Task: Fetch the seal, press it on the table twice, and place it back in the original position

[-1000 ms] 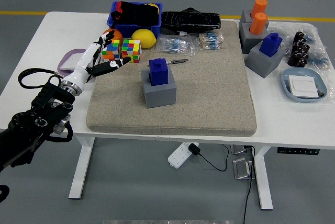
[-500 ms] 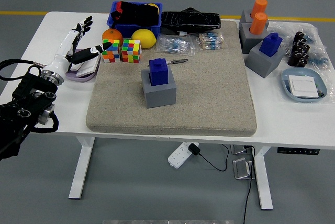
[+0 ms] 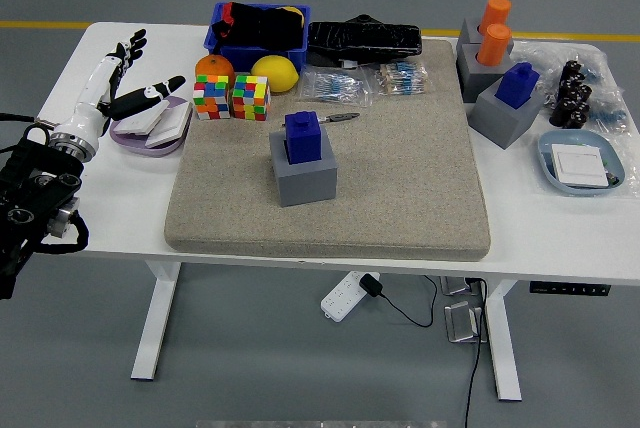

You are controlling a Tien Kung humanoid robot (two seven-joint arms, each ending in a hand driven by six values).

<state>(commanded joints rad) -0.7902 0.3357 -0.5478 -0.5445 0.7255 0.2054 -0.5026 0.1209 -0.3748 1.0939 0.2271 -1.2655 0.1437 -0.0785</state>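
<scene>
A blue seal (image 3: 302,135) stands upright in a grey block holder (image 3: 303,174) near the middle of the beige mat (image 3: 400,178). My left hand (image 3: 127,76) is open, fingers spread, over the table's left part, well left of the seal and holding nothing. It hovers above a purple-rimmed dish (image 3: 153,124). My right arm is out of view.
Two colour cubes (image 3: 232,96), an orange (image 3: 213,66), a lemon (image 3: 275,72) and a blue bin (image 3: 258,34) sit at the back left. Another blue seal on a grey block (image 3: 512,100), orange cylinders (image 3: 490,30) and a blue dish (image 3: 582,163) stand on the right.
My left arm has drawn back to the left, away from the mat and the colour cubes, with its hand open and empty. The seal has not moved.
</scene>
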